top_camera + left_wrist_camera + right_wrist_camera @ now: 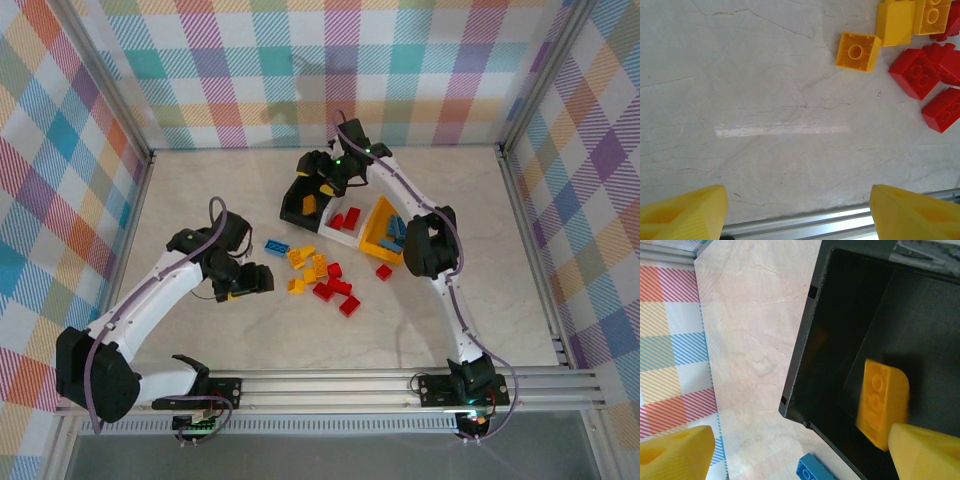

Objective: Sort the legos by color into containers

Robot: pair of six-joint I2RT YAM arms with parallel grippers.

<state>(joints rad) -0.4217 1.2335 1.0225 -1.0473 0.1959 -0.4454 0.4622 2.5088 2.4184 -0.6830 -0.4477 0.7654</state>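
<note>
Both spread | left claw (799, 216) low over table (765, 75) | right claw (800, 455) reaching above black bin (860, 305)

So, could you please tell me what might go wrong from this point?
The loose yellow bricks and red bricks lie crowded together, so the open left hand may pinch or shove a wrong colour. The blurred yellow brick in the black bin is possibly moving; it might bounce.
</note>
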